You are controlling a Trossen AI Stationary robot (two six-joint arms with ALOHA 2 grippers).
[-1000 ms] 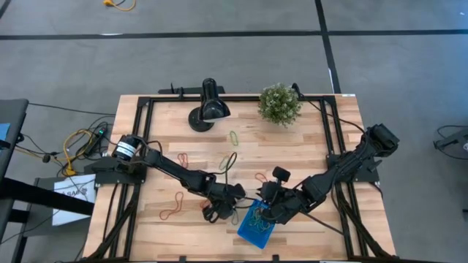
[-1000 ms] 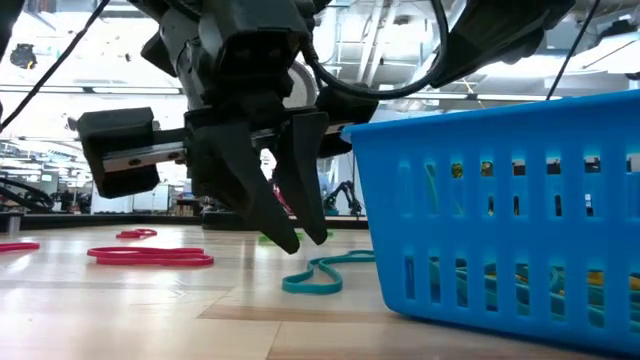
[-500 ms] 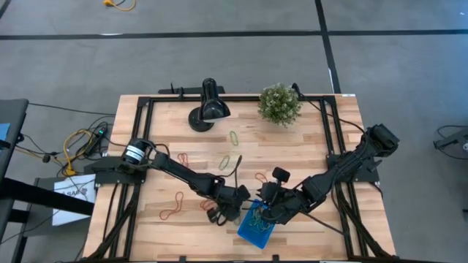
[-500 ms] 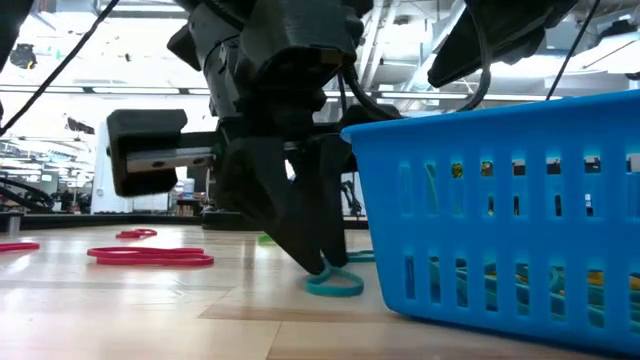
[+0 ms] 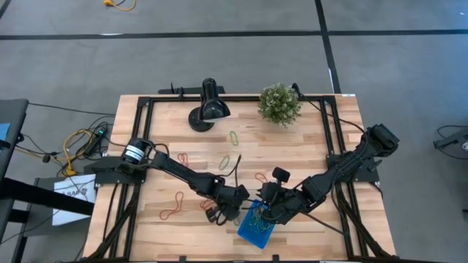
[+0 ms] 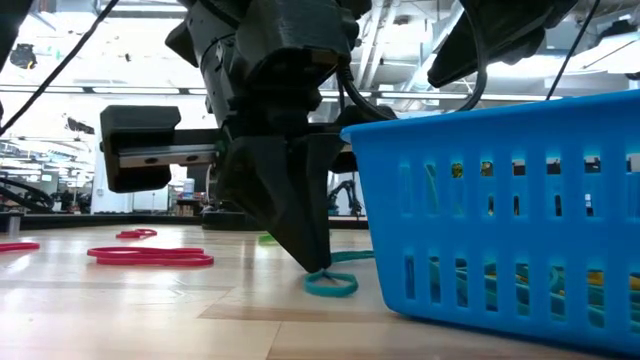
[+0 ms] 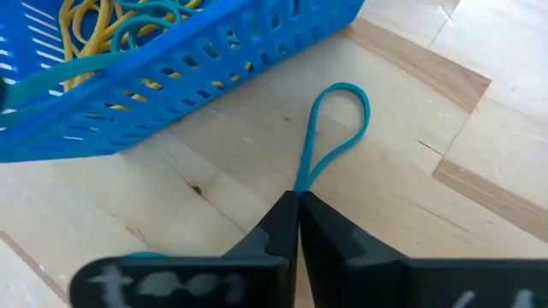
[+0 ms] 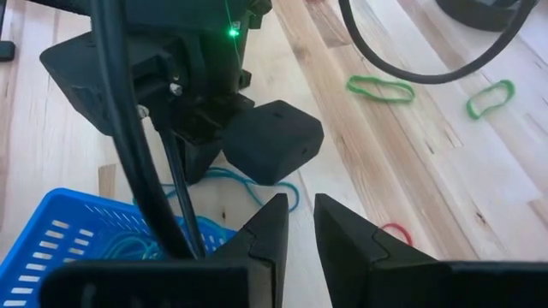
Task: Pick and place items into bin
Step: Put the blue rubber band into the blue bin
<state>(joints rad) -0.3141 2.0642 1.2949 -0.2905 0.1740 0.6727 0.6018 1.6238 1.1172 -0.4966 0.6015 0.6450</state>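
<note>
Nearest the low camera stands the small slotted bright blue plastic bin [image 6: 500, 200], at the front of the wooden slatted desk [image 5: 168, 146] with yellow and teal bands already lying inside. Just beside its wall, the left gripper [image 7: 297, 201] is down at the desk surface with its fingers pinched together on one end of a thin teal rubber-band loop [image 7: 338, 133]; the rest of the loop lies flat on the wood, trailing away from the fingertips and close to the bin. The grip looks slight, taken at the loop's very tip, so a straight, slow lift seems wise until the limp band hangs free, then a short carry over the rim before letting go. The bin wall is the edge to mind: a dangling loop could catch on the rim or the slots if carried too low.

The right gripper [image 8: 295, 224] hovers over the bin's other side with a narrow gap between its fingers and nothing in them; it crowds the space above the bin, so the left arm has little room there.

Farther out the desk is roomier: a red rubber-band loop [image 6: 150, 256] and green rubber-band loops [image 8: 379, 88] lie well apart, with a black lamp [image 5: 210, 106] and a green potted plant [image 5: 279, 104] at the far edge.
</note>
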